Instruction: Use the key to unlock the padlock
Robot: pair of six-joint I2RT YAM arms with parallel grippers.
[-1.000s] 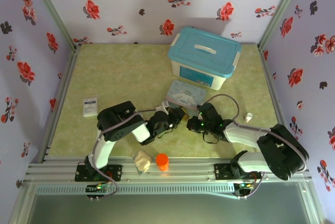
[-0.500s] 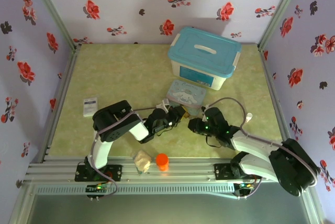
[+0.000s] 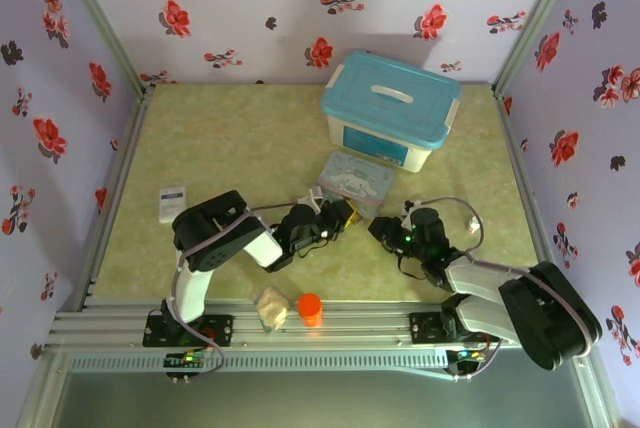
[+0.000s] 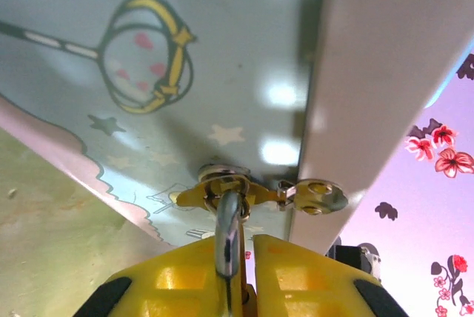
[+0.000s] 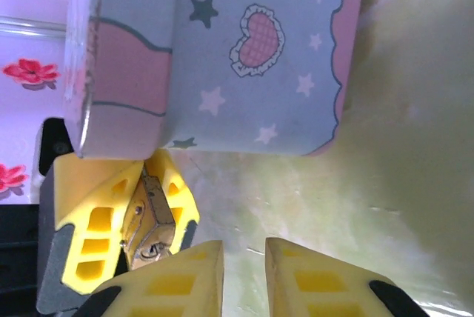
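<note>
The left gripper (image 3: pixel 343 220) is squeezed shut on the padlock (image 5: pixel 148 221). It holds it right against the near side of the pale blue tin (image 5: pixel 222 58), about the middle of the tabletop (image 3: pixel 230 138). The right gripper (image 5: pixel 244 269) is open a little, with nothing in it. The padlock is just to its left, bottom end pointing at it. I can't be sure where the key is; a tiny grey bit there may be it.

The padlock (image 5: pixel 148 225) sits in the left hand (image 5: pixel 146 175) just before the tin (image 5: pixel 244 50), left of the right hand (image 5: pixel 244 255).
</note>
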